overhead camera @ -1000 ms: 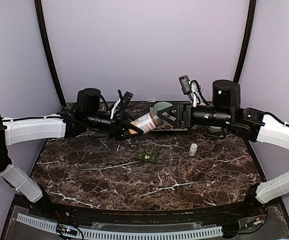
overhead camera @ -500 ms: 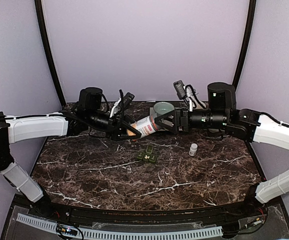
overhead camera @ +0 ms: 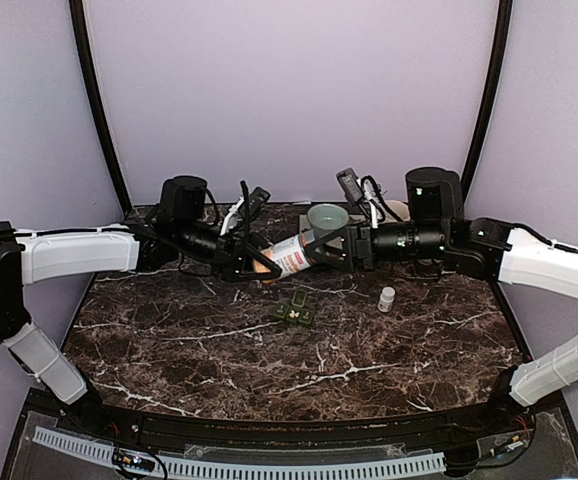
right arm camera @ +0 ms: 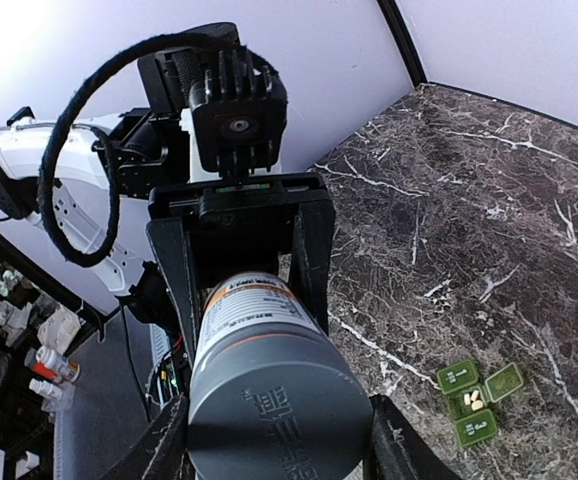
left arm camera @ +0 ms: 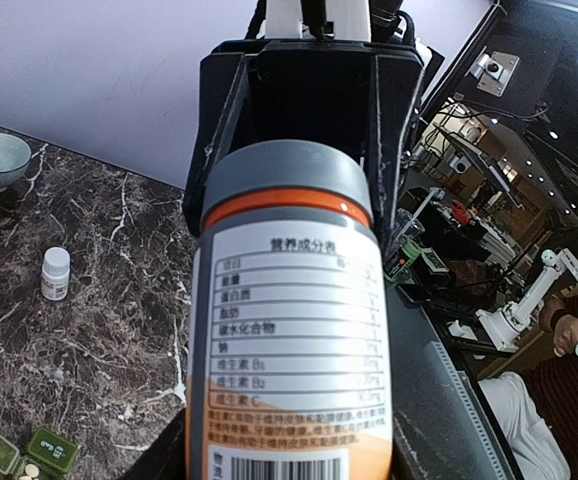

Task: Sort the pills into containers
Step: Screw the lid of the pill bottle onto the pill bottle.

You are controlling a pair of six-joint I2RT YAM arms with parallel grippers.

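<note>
- Bottle, white-labelled with an orange band and a grey cap, hangs above the table between the two arms, lying almost level with its cap end slightly higher.
- Left gripper grips the bottle at its base end, a finger on each side of the label.
- Right gripper meets it from the other side; its fingers press against both sides of the grey cap, so it clamps the bottle too.
- Box, small and dark green, sits on the table below the bottle and a little nearer the arm bases, apart from both grippers.
- Pills, a few pale specks, lie in an open compartment in the middle of the box; its green lid is flipped open, with a closed compartment on either side.
- White vial stands upright on the table to the right of the box, under the right arm.
- Bowl, pale green, sits at the far side of the table, behind the bottle.
</note>
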